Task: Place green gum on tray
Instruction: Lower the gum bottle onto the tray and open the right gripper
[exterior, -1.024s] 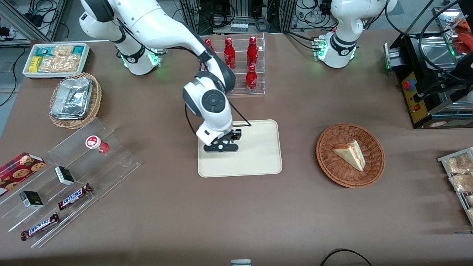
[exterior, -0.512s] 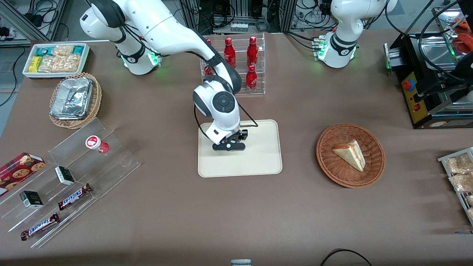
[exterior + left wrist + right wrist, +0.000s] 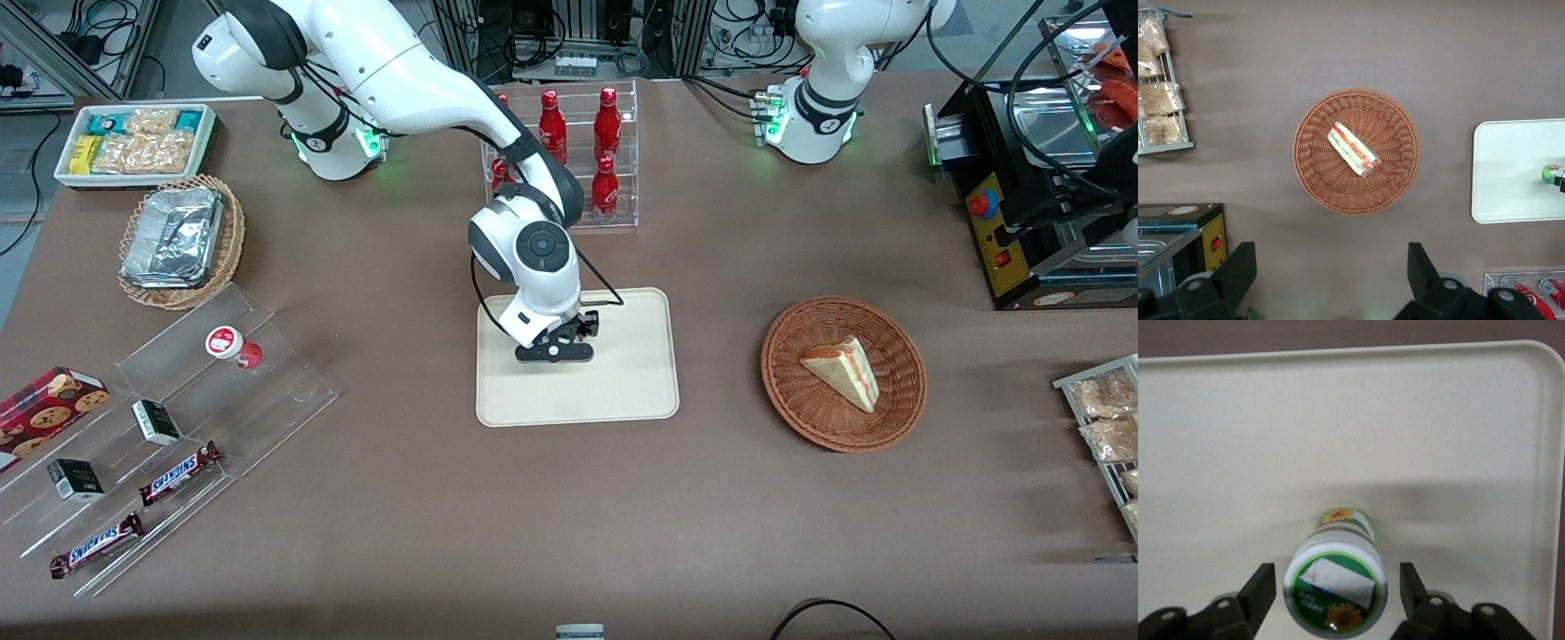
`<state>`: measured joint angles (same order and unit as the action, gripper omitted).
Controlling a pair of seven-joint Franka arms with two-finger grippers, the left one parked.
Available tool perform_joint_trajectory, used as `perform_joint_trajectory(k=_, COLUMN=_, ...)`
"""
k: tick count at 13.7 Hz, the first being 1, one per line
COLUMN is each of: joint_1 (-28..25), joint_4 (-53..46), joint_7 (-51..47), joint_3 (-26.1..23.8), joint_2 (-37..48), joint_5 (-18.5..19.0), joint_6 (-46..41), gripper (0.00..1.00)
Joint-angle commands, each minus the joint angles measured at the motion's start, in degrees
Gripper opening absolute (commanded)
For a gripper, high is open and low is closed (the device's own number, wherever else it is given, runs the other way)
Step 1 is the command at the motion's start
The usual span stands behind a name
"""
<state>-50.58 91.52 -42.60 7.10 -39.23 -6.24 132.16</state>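
The green gum (image 3: 1336, 587) stands upright on the tray (image 3: 622, 391), under the working arm's gripper (image 3: 1336, 595). Its 2 fingers (image 3: 1261, 590) sit apart on either side of the bottle with a gap showing at each side, so nothing is clamped. The placing looks done; what's left, I'd say, is a straight lift so a finger doesn't clip the lid and tip it.
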Motion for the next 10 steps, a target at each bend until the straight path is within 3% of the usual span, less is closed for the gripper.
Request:
perform_joint_trajectory(k=1, joint_1=-0.7, joint_4=-1.7, joint_7=0.7, joint_3=0.6, joint_2=-1.3, joint_5=-0.4, joint_6=0.9, gripper=1.0)
perform_joint_trajectory(k=6, joint_1=-0.7, joint_4=-1.5, joint_7=0.9, joint_3=0.6, joint_2=-0.9, joint_5=3.4, joint_6=1.0, gripper=1.0)
perform_joint_trajectory(k=10, joint_1=-0.5, joint_4=-1.3, joint_7=2.3, joint_3=0.6, joint_2=-0.2, joint_5=3.8, joint_6=0.3, gripper=1.0)
